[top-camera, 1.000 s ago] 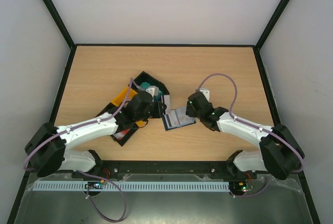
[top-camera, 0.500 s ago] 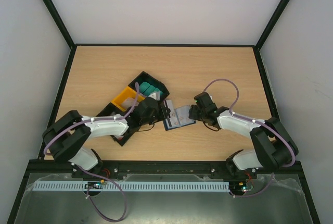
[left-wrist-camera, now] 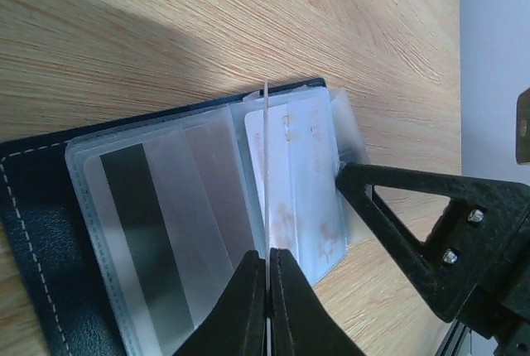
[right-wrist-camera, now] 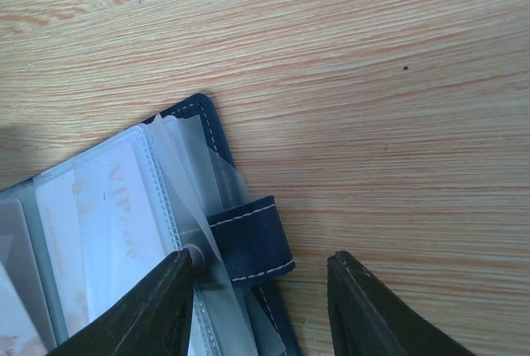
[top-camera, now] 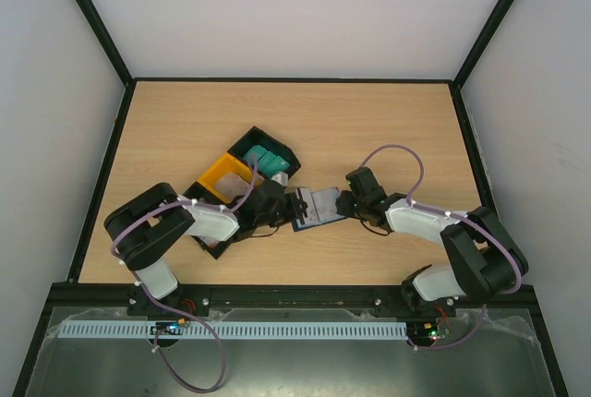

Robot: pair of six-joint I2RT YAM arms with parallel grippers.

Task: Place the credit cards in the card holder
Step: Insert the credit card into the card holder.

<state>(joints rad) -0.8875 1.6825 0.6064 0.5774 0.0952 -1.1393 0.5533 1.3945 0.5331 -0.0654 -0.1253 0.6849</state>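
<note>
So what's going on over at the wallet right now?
The left gripper is shut on a credit card, held edge-on just above the open card holder, whose clear sleeves already hold other cards. The right gripper is at the holder's opposite edge, jaws apart on either side of the snap tab, with one finger against a loose sleeve. The black-and-yellow tray lies beside the left arm.

Bright, diffuse light fills the overhead view, leaving only faint shadows on the light wooden surface under the arms. In the left wrist view a broad soft shadow crosses the wood. The thin whitish card, pinched edge-on in the left pincer, reads as a bright line, and the clear plastic sleeves carry a dull sheen. The black right pincer looks soft against sharp grain.
</note>
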